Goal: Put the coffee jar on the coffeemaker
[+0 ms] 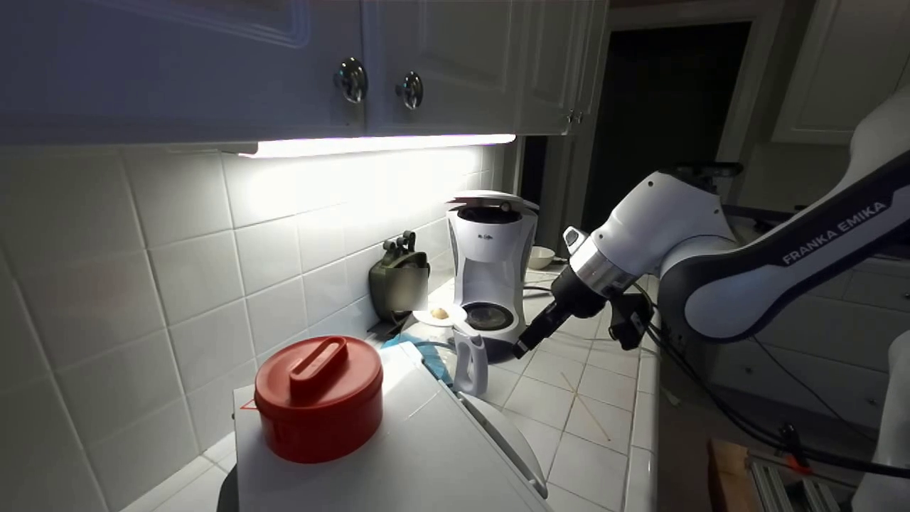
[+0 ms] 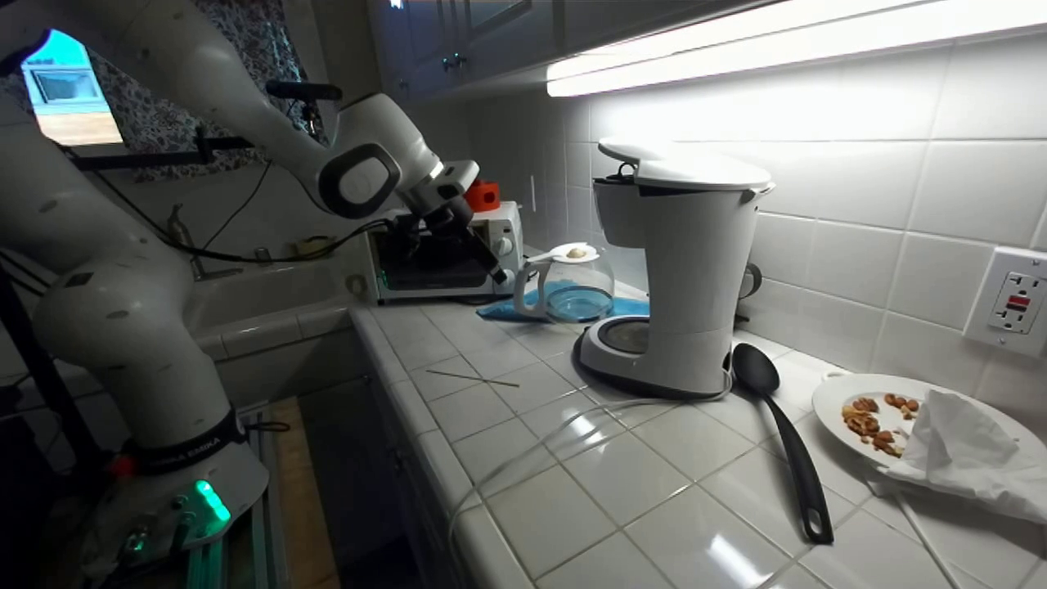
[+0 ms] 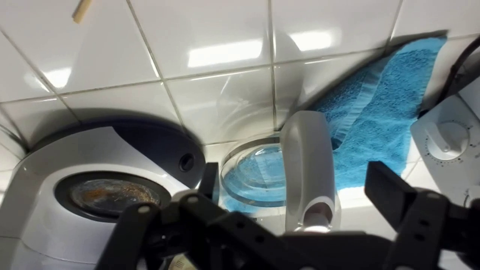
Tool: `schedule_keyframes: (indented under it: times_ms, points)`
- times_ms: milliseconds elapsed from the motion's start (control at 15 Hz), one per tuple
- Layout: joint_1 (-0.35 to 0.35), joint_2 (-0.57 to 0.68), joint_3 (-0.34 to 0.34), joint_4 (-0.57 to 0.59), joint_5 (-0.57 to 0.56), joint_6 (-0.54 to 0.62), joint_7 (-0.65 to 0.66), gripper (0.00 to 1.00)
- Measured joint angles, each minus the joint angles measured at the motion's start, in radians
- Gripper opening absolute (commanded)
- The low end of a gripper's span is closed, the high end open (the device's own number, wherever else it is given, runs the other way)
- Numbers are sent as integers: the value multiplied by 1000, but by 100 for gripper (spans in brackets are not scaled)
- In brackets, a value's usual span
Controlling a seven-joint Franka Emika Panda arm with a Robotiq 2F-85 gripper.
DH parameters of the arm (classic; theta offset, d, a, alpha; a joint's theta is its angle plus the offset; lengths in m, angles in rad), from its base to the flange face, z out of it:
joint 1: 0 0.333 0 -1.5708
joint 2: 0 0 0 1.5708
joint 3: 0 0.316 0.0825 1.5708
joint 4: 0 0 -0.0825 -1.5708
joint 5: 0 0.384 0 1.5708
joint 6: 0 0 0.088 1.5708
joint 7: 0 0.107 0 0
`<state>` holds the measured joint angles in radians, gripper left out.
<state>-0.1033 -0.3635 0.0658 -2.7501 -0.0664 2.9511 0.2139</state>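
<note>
The coffee jar (image 2: pixel 585 293), clear glass with a pale lid and handle, stands upright on a blue towel beside the coffeemaker. Its pale handle (image 1: pixel 470 363) points toward my arm and also shows in the wrist view (image 3: pixel 309 161). The white coffeemaker (image 1: pixel 492 245) stands with its lid part raised; it shows in an exterior view (image 2: pixel 695 278) too. Its dark round plate (image 3: pixel 112 195) is bare. My gripper (image 3: pixel 294 180) is open; the handle appears between its fingers, touching neither. In both exterior views the fingertips (image 1: pixel 522 348) (image 2: pixel 497 274) point down, a little short of the handle.
The blue towel (image 3: pixel 382 116) reaches toward a white toaster oven (image 2: pixel 448 266), which carries a red lidded pot (image 1: pixel 320 405). A thin stick (image 2: pixel 473 378) and a power cord (image 2: pixel 532 446) lie on the counter. A black spoon (image 2: pixel 789 442) and a plate (image 2: pixel 834 409) lie behind the coffeemaker.
</note>
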Motion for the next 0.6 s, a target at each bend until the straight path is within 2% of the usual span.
schedule_keyframes:
  times_ms: [600]
  points:
    - [-54, 106, 80, 96, -25, 7, 10, 100]
